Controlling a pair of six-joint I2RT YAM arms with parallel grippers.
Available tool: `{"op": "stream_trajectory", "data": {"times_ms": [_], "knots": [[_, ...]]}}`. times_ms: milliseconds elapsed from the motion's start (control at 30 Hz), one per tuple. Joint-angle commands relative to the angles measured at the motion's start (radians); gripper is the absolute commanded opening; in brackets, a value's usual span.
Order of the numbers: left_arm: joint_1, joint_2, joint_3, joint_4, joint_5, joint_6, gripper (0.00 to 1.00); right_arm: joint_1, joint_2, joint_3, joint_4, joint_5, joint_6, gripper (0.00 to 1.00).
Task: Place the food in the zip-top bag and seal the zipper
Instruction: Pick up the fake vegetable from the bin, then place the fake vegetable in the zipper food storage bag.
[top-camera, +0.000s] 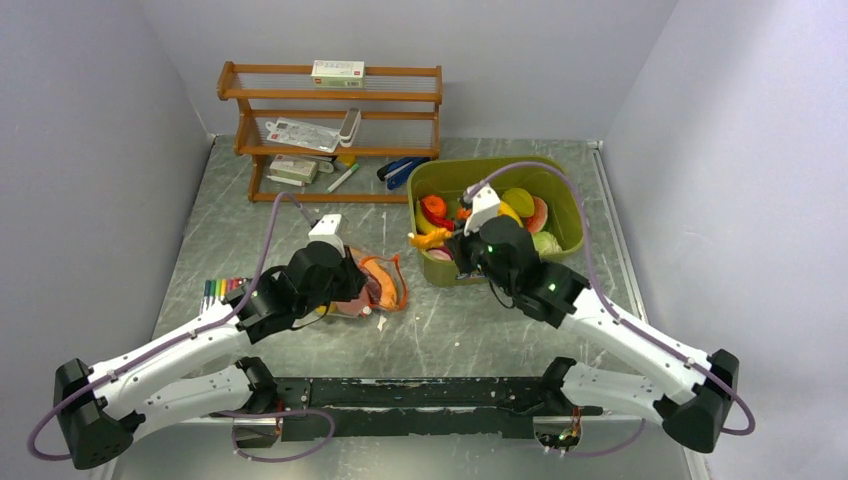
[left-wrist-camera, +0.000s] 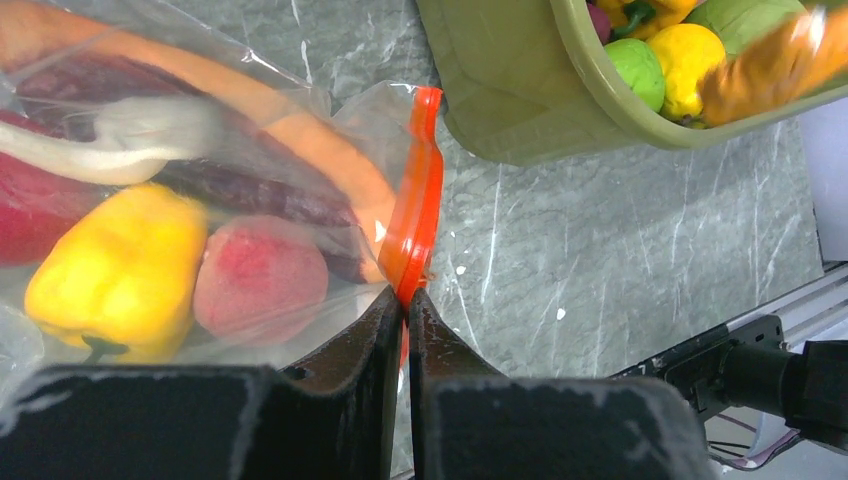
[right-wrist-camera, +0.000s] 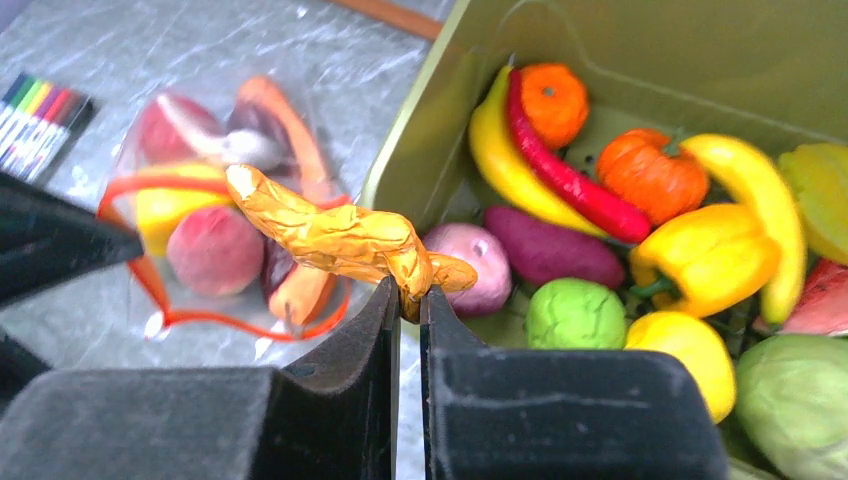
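- Filling step: our left gripper (left-wrist-camera: 405, 298) was pinched tight on the zipper (left-wrist-camera: 420, 190) of the zip-top bag (left-wrist-camera: 355, 105).
- Our right gripper (right-wrist-camera: 408, 295) clamped golden food (right-wrist-camera: 330, 235); next, likely, carrying it into the mouth.

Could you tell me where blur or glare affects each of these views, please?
Top external: evenly lit and sharp, only soft shadows on the table. Left wrist: white glare streaks the clear bag, and the golden food by the tub is smeared by blur. Right wrist: that food is crisp, but the dark right fingers show little detail.
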Motion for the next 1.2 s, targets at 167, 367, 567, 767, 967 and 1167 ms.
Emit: {"op": "stream_trajectory", "data": {"times_ms": [167,367,567,767,967,1167], "knots": [[0.006,-0.049,0.02,0.033,-0.024,-0.058,0.07,0.202,-0.036,-0.106,-0.022,0.074,0.124,0.0],[0.006,-0.058,0.028,0.017,-0.024,-0.079,0.07,0.335,0.087,-0.097,0.045,0.236,0.122,0.0],[0.006,-0.094,0.02,0.015,-0.029,-0.095,0.07,0.349,0.219,-0.051,0.155,0.237,0.108,0.02],[0.005,-0.115,0.014,0.005,-0.044,-0.115,0.07,0.347,0.384,0.022,0.264,0.203,0.113,0.05],[0.006,-0.14,-0.005,0.008,-0.044,-0.139,0.07,0.348,0.497,0.115,0.288,0.167,0.149,0.22],[0.005,-0.134,-0.033,0.036,-0.048,-0.145,0.07,0.347,0.455,0.137,0.17,0.182,0.313,0.47]]}}
